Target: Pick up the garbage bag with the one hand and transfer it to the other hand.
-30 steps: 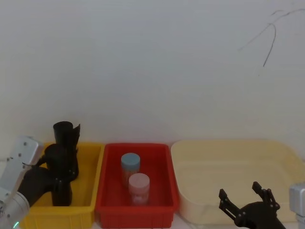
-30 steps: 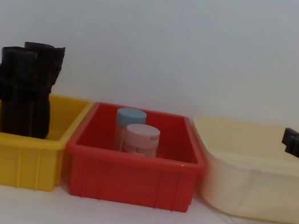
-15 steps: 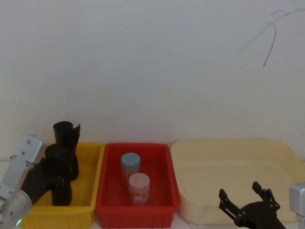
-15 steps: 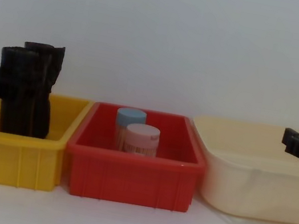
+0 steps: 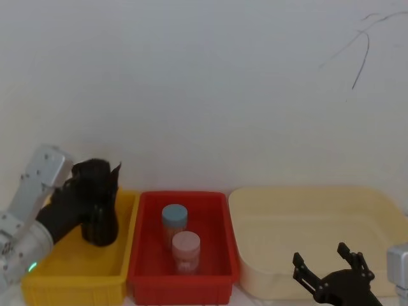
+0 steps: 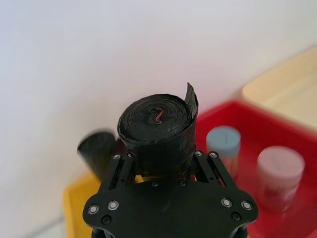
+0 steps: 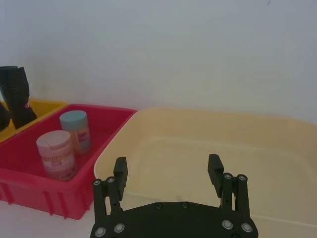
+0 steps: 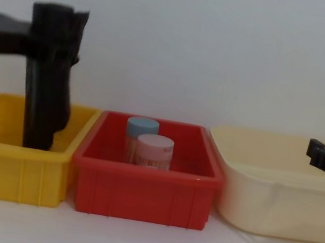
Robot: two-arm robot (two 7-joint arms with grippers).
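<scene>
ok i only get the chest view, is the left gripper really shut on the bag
Observer: Yes. In the left wrist view the left gripper has its jaws pressed on both sides of the bag.
Operator: it looks very tall here, one bag or two
Observer: Two. A second roll stands just beyond the held one.
Operator: and the right gripper
Observer: Its jaws are wide open and empty, facing the cream tub.
</scene>
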